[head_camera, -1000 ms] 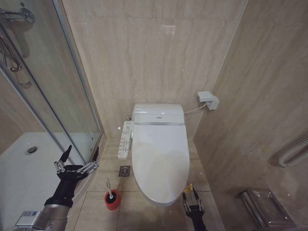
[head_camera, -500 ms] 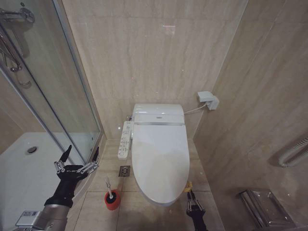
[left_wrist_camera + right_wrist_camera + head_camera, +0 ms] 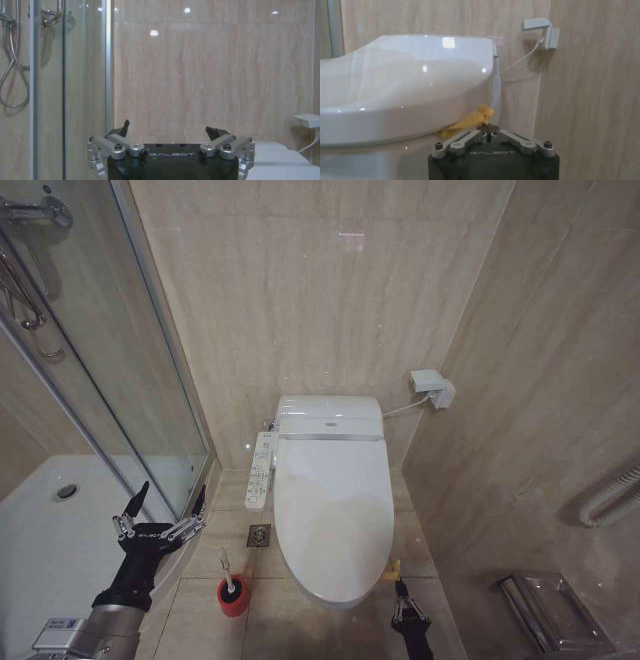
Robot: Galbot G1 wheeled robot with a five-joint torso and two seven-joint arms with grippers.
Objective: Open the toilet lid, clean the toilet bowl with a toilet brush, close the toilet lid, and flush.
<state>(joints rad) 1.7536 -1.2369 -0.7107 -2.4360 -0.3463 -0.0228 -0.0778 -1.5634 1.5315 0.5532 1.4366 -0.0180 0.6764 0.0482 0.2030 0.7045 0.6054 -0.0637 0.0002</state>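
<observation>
Yellow tab (image 3: pixel 468 122) at the closed lid (image 3: pixel 332 515) front-right edge sits pinched in the right end effector (image 3: pixel 403 601), ready for lifting; the left end effector (image 3: pixel 160 510) hangs spread and empty left of the lid, above the brush (image 3: pixel 227 572).

right gripper (image 3: pixel 489 132) fingers (image 3: pixel 465 139) together at yellow tab (image 3: pixel 468 121) under closed toilet lid (image 3: pixel 405 75)
</observation>
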